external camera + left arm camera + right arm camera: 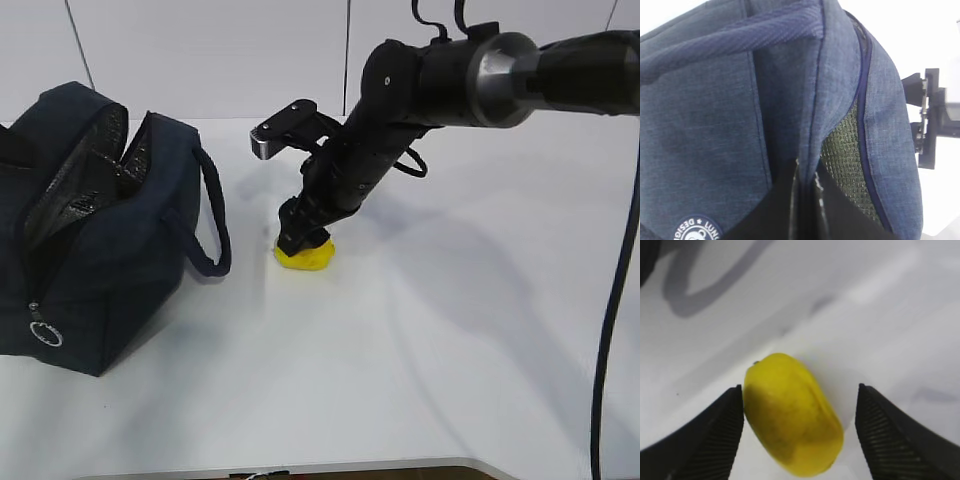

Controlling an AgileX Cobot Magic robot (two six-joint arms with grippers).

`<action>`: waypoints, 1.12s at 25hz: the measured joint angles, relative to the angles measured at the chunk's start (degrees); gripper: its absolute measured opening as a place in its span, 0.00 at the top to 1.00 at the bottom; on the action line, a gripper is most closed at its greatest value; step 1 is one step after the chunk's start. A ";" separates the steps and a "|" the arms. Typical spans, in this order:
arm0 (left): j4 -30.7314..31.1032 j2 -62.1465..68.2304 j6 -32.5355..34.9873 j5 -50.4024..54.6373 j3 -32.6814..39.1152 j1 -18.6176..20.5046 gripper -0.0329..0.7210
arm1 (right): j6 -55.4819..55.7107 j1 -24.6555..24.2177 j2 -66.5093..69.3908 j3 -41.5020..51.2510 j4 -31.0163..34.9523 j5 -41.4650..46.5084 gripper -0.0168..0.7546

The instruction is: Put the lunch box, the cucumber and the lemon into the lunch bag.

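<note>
Right gripper drops over the small bright yellow oval lemon, fingers spread wide, nothing gripped. Lemon is on the white desk, not yet in the boxy dark navy fabric lunch bag. Left fingers are closed; lunch box and cucumber aren't visible.

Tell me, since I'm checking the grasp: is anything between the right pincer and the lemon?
Nothing visible. The right pincer stands open with the lemon between its fingers on the white table; one finger is at the lemon's side, the other stands apart.
</note>
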 joint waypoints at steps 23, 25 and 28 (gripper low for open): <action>0.00 0.00 0.44 -0.13 0.00 0.00 0.98 | -0.26 0.00 2.08 -12.27 1.25 13.62 0.44; 0.00 0.00 0.44 -0.13 0.00 0.00 0.98 | 0.83 0.00 2.08 -15.62 1.62 16.13 0.44; 0.00 0.00 0.44 -0.13 0.00 0.00 0.98 | 1.71 0.00 2.08 -20.45 3.44 18.77 0.45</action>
